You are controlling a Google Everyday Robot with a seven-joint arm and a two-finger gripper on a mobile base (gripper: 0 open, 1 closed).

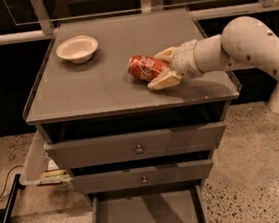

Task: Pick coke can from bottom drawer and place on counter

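The red coke can [143, 67] lies on its side on the grey counter [102, 90], right of centre. My gripper [163, 68] reaches in from the right, and its two pale fingers [160, 81] are spread wide around the can's right end. The can rests on or just above the counter top. The bottom drawer [146, 218] is pulled open below, and the part of its grey floor in view is bare.
A white bowl [77, 48] stands at the counter's back left. Two knobbed drawers [138, 146] above the bottom one are closed. A rail runs behind the cabinet. Speckled floor lies to both sides, with cables at the left.
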